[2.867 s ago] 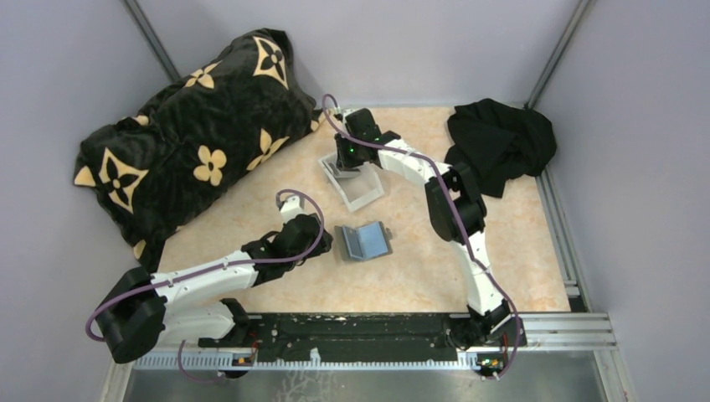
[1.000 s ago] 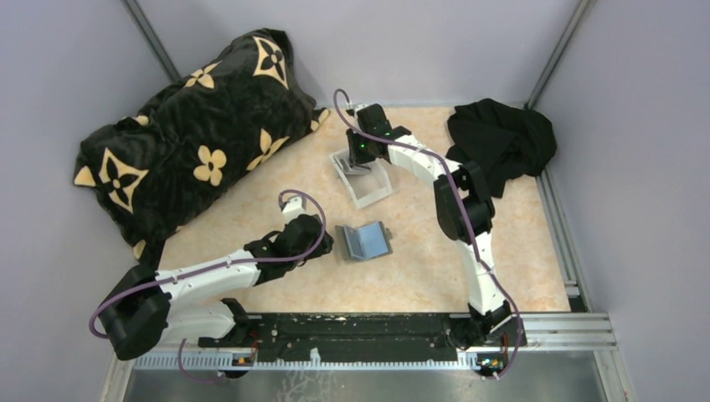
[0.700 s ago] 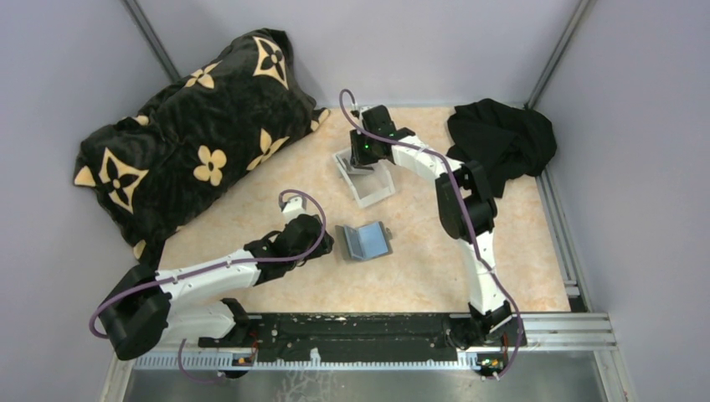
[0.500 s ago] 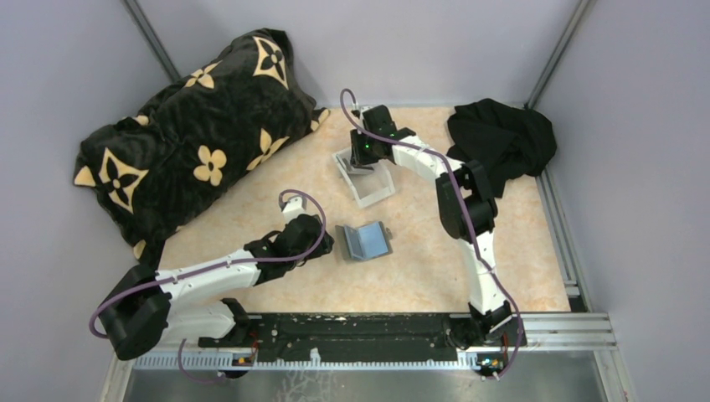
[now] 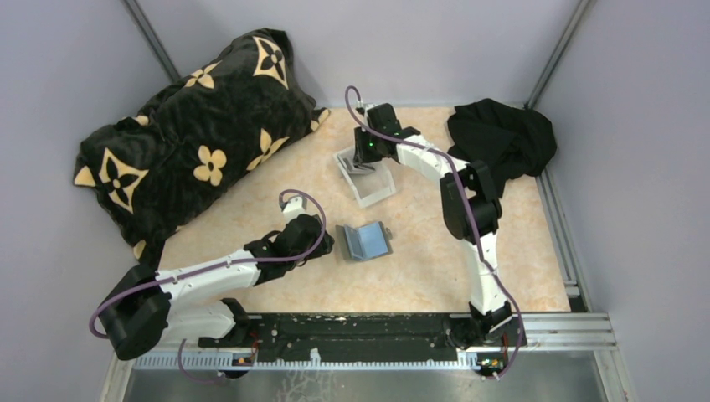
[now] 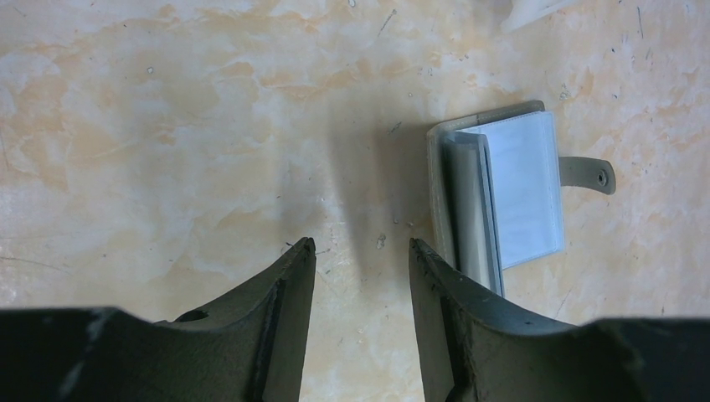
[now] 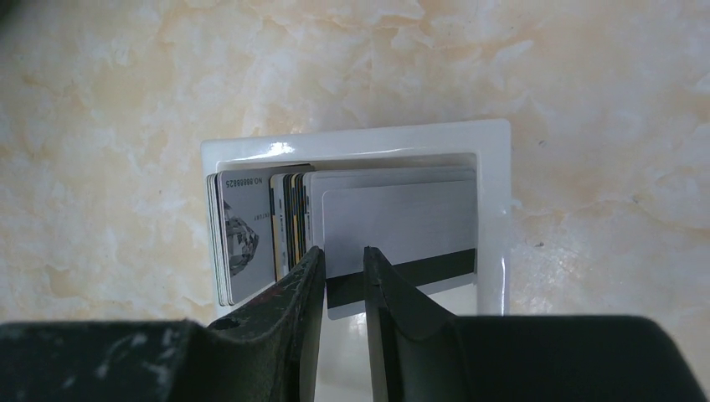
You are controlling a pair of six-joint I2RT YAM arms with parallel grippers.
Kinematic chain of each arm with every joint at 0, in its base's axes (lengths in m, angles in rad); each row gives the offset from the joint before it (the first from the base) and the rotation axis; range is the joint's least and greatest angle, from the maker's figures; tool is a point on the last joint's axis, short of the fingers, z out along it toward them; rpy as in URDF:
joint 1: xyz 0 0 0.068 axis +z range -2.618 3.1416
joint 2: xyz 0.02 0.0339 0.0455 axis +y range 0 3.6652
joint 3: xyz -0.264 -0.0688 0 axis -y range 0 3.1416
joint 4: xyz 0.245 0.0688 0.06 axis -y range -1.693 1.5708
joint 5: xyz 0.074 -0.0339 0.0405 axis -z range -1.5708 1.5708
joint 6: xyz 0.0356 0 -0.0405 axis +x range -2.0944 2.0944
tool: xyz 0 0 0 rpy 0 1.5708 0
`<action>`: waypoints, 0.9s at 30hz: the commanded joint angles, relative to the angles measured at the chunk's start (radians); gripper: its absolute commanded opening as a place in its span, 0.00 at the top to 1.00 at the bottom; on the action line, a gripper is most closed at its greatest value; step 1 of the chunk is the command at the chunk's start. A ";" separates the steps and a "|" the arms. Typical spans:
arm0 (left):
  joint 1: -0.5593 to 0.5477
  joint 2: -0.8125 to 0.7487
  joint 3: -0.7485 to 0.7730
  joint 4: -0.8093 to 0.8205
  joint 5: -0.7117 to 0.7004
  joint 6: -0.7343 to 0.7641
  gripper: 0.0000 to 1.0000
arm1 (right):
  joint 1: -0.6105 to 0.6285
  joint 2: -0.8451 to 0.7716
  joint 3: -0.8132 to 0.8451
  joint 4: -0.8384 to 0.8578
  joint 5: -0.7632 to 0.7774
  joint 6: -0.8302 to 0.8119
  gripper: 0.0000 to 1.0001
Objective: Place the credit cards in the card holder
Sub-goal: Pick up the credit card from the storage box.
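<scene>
Narrowly, right fingers parted over credit cards, tray walls close

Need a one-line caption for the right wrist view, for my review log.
Right gripper, jaws nearly closed, over the frontmost silver card of a card stack in a white tray.

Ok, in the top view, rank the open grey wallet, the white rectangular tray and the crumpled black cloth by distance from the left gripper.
1. Open grey wallet, just right of the left gripper.
2. White rectangular tray, farther back.
3. Crumpled black cloth, far right corner.
</scene>
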 commanded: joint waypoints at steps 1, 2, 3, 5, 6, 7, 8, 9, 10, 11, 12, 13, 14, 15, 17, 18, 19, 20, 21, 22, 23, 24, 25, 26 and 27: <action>0.006 -0.007 0.003 0.020 0.002 -0.002 0.48 | -0.024 -0.083 -0.009 0.026 0.026 0.000 0.76; 0.006 -0.009 0.001 0.022 0.002 -0.004 0.48 | -0.025 -0.085 -0.011 0.027 0.029 0.000 0.75; 0.006 -0.011 0.000 0.021 0.001 -0.003 0.48 | -0.025 -0.088 -0.014 0.026 0.038 -0.002 0.76; 0.006 -0.012 -0.001 0.022 0.001 -0.004 0.48 | -0.026 -0.091 -0.015 0.020 0.058 -0.011 0.76; 0.006 -0.012 -0.002 0.021 0.001 -0.004 0.48 | -0.026 -0.092 -0.013 0.016 0.072 -0.017 0.75; 0.006 -0.012 -0.002 0.022 0.001 -0.003 0.48 | -0.026 -0.091 -0.013 0.012 0.087 -0.025 0.76; 0.005 -0.012 -0.002 0.023 0.001 -0.003 0.48 | -0.026 -0.092 -0.010 0.005 0.104 -0.033 0.76; 0.005 -0.012 -0.002 0.024 0.001 -0.004 0.48 | -0.025 -0.091 -0.006 -0.001 0.120 -0.042 0.76; 0.006 -0.011 -0.002 0.025 0.001 -0.004 0.48 | -0.025 -0.091 -0.005 -0.007 0.137 -0.050 0.76; 0.006 -0.009 -0.002 0.025 0.002 -0.004 0.48 | -0.026 -0.092 -0.004 -0.010 0.152 -0.057 0.76; 0.006 -0.008 -0.002 0.027 0.003 -0.004 0.48 | -0.026 -0.094 -0.003 -0.013 0.164 -0.065 0.76; 0.005 -0.006 -0.002 0.027 0.002 -0.003 0.48 | -0.026 -0.093 -0.002 -0.015 0.177 -0.070 0.76; 0.005 -0.005 -0.002 0.030 0.003 -0.004 0.48 | -0.025 -0.092 0.001 -0.019 0.184 -0.078 0.76; 0.006 -0.003 -0.002 0.030 0.003 -0.004 0.48 | -0.025 -0.091 0.003 -0.021 0.193 -0.083 0.76; 0.006 -0.002 -0.001 0.030 0.003 -0.003 0.48 | -0.025 -0.090 0.005 -0.025 0.212 -0.092 0.76; 0.006 -0.001 0.000 0.030 0.003 -0.003 0.48 | -0.024 -0.091 0.005 -0.026 0.223 -0.097 0.76; 0.005 -0.001 0.000 0.030 0.002 -0.002 0.48 | -0.022 -0.092 0.005 -0.028 0.236 -0.103 0.77; 0.006 0.000 -0.001 0.031 0.002 -0.002 0.48 | -0.021 -0.094 0.004 -0.029 0.251 -0.108 0.77; 0.007 0.000 -0.001 0.031 0.001 -0.003 0.48 | -0.020 -0.094 0.004 -0.030 0.260 -0.113 0.77; 0.008 0.000 -0.001 0.032 0.001 -0.003 0.48 | -0.019 -0.094 0.005 -0.033 0.269 -0.118 0.77; 0.007 0.000 0.000 0.032 0.002 -0.003 0.48 | -0.017 -0.095 0.007 -0.036 0.282 -0.121 0.77; 0.007 0.000 0.000 0.033 0.001 -0.003 0.48 | -0.016 -0.096 0.008 -0.036 0.295 -0.127 0.78; 0.008 -0.001 0.001 0.034 0.002 -0.002 0.48 | -0.014 -0.097 0.008 -0.038 0.310 -0.133 0.78; 0.008 0.000 0.002 0.034 0.001 -0.001 0.48 | -0.012 -0.099 0.008 -0.040 0.323 -0.137 0.78; 0.007 -0.002 0.002 0.033 0.000 -0.001 0.48 | -0.011 -0.102 0.007 -0.039 0.336 -0.140 0.78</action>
